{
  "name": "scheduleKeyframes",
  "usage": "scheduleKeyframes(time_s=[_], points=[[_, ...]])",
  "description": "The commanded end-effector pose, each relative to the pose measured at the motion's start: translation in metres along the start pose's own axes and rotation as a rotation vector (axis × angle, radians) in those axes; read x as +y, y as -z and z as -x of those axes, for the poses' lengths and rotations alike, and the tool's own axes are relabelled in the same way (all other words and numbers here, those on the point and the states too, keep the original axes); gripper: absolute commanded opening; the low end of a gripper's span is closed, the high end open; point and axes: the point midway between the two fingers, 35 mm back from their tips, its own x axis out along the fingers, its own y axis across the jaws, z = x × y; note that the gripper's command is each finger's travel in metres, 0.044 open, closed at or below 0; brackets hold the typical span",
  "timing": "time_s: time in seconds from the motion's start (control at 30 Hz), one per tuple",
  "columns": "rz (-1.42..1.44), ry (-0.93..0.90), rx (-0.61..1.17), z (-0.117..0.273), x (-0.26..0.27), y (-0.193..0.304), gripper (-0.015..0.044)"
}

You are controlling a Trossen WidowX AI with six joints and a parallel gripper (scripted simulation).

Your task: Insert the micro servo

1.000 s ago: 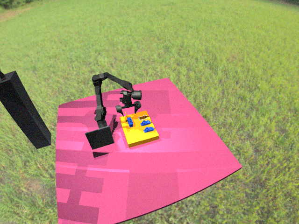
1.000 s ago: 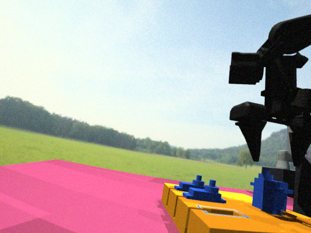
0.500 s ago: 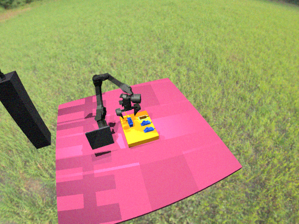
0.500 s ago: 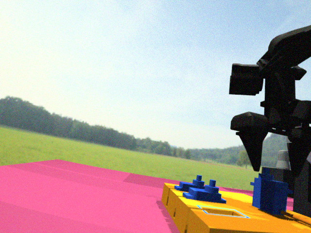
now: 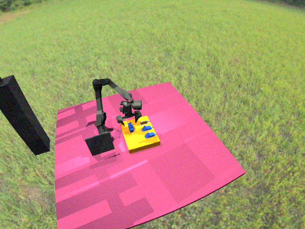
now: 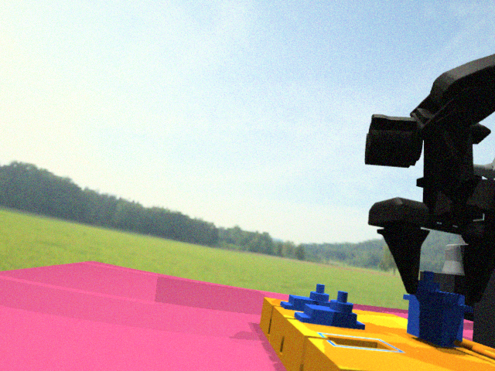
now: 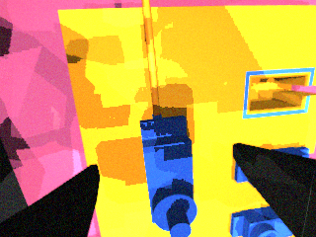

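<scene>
Pink mat, yellow deck, open gripper straddling loose servo, fingertips in view

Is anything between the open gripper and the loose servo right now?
Nothing visible. The gripper is open with the loose servo in the gap between its fingers, standing on the deck. The pocket lies off to the side.

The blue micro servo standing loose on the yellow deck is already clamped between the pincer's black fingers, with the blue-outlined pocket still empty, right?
Not clamped. The wrist view shows the open pincer straddling the blue micro servo on the yellow deck, both black fingers well apart from it. The blue-outlined pocket holds no servo.
</scene>
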Motion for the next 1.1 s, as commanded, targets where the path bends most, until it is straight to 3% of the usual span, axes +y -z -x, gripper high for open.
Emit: scheduleKeyframes(time_s=[0.0, 0.37, 0.53, 0.63, 1.07], points=[[-0.006, 0.000, -0.005, -0.004, 0.001, -0.001, 0.0414], [-0.006, 0.000, -0.005, -0.004, 0.001, -0.001, 0.0125], [-0.006, 0.000, -0.005, -0.004, 0.001, -0.001, 0.0092], [-0.006, 0.000, -0.005, 0.002, 0.000, -0.001, 0.0013], [-0.006, -0.001, -0.004, 0.026, 0.007, -0.007, 0.0000]])
